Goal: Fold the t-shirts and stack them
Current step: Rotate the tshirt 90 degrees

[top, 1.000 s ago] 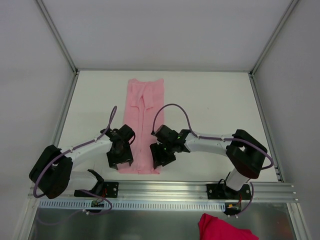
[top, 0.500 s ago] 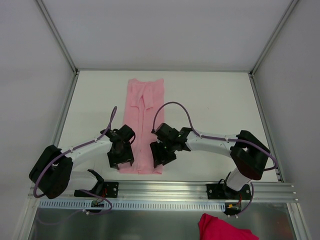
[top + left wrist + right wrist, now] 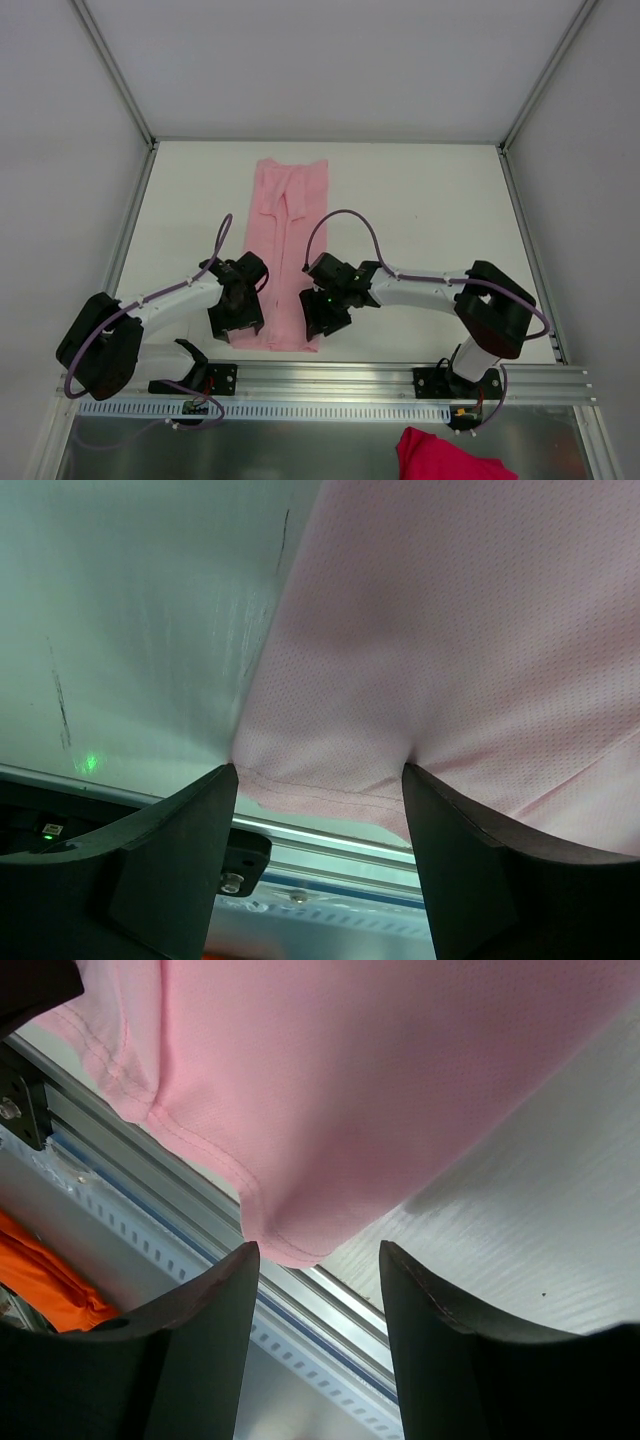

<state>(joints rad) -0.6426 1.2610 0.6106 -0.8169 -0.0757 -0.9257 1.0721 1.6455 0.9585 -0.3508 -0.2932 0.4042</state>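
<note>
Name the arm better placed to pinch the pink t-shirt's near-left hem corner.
Left. Its open left gripper sits right at that corner of the pink t-shirt, while the right gripper, also open, is at the opposite near corner.

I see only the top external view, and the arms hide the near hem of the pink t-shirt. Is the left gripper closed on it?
Observer: No. In the left wrist view the left gripper is open, and the hem of the t-shirt lies between its jaws, unclamped.
Operator: And the right gripper?
Observer: The right gripper is open too. The near right corner of the t-shirt shows between its jaws, in front of the aluminium rail.
</note>
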